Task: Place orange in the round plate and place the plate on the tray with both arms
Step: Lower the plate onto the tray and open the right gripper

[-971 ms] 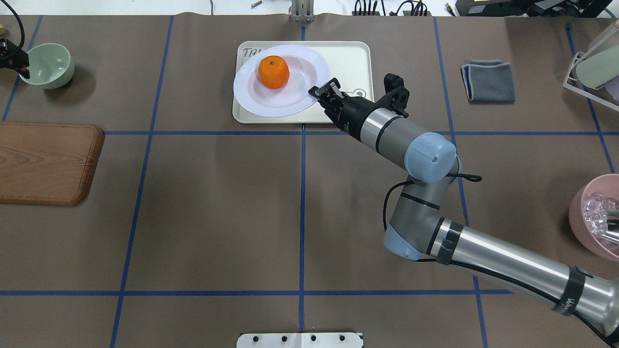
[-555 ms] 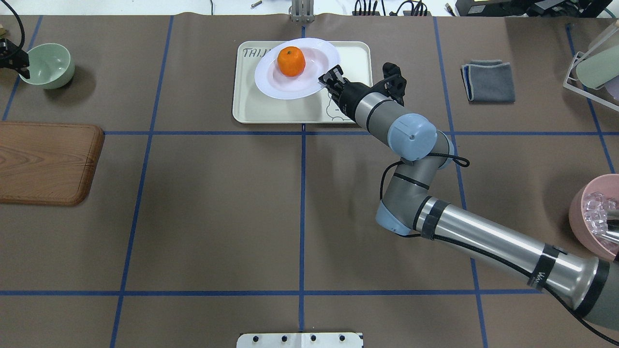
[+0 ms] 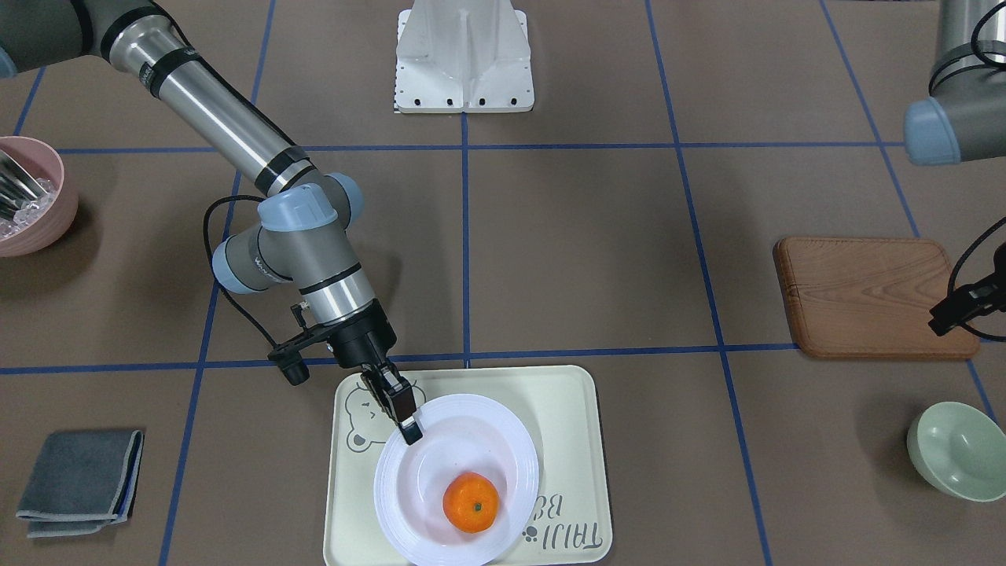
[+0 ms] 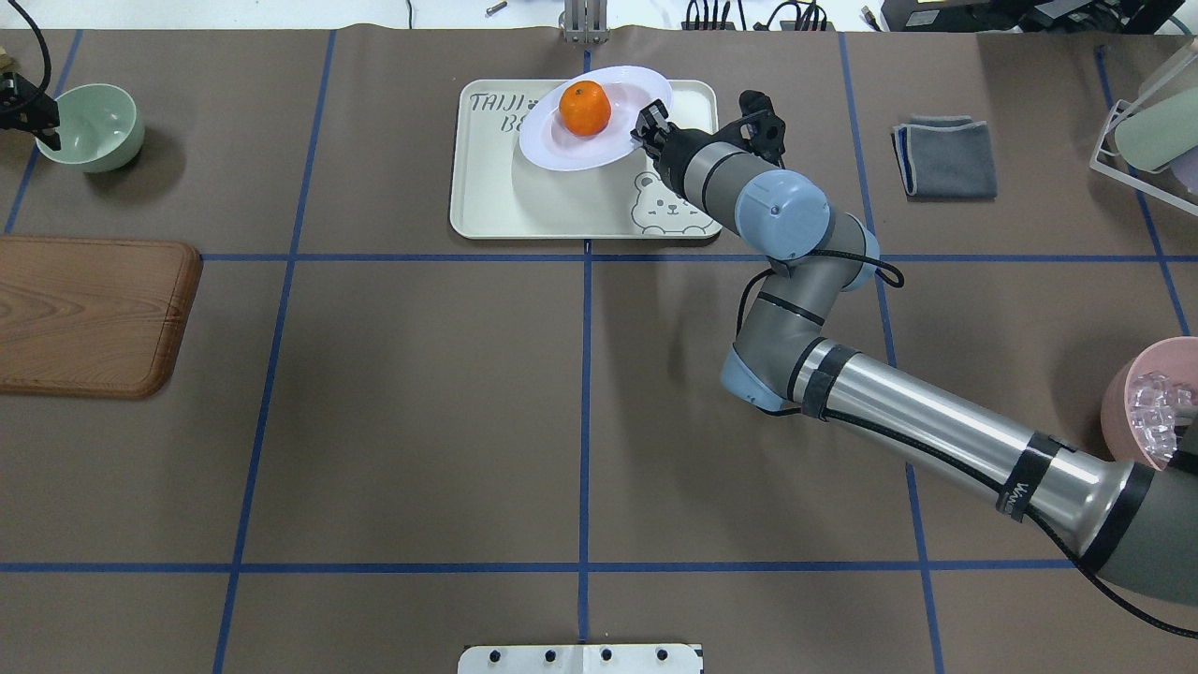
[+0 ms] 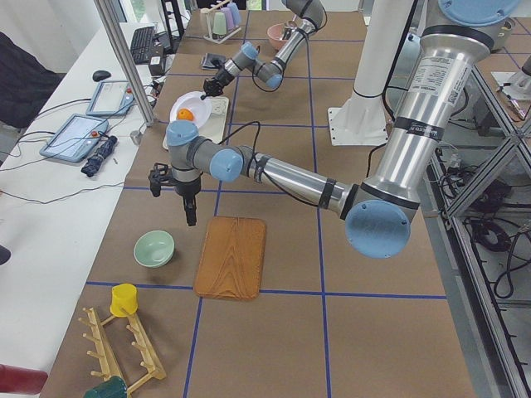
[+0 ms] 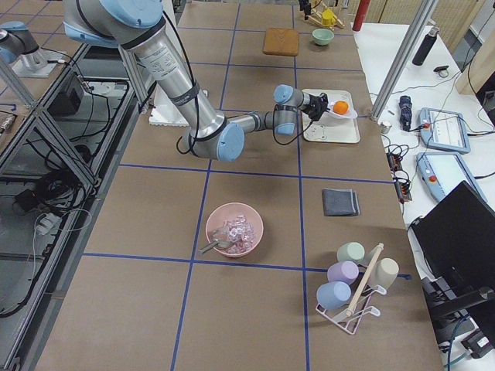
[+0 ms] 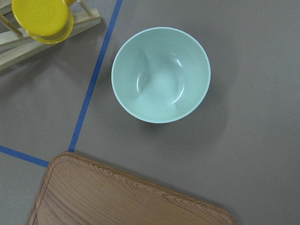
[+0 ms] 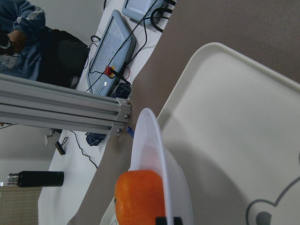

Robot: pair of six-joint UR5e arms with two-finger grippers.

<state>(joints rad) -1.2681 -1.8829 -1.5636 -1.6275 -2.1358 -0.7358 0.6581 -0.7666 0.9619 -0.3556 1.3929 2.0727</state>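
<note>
Step in hand: transfer of the loaded round plate [image 3: 391, 491] onto the tray [image 3: 567, 409]. The orange [image 3: 471, 503] already lies in the plate's well, so the first part of the task reads as complete. The right tool [image 3: 402, 417] is clenched on the plate's ribbed rim at the side nearest the robot. The plate hangs tilted over the far half of the tray, its outer edge past the tray's far rim, and the shadow beneath it in the overhead view suggests it is not yet seated. The left tool [image 3: 947, 318] hovers well apart, over the mint-green bowl [image 7: 161, 75] and the corner of the wooden board [image 7: 131, 197] at the bench's other end – it is open and holds nothing. Next move, as judged: draw the plate inward until it is fully inside the tray rim, level it so the orange does not roll, lower it to contact, then release the rim.
</note>
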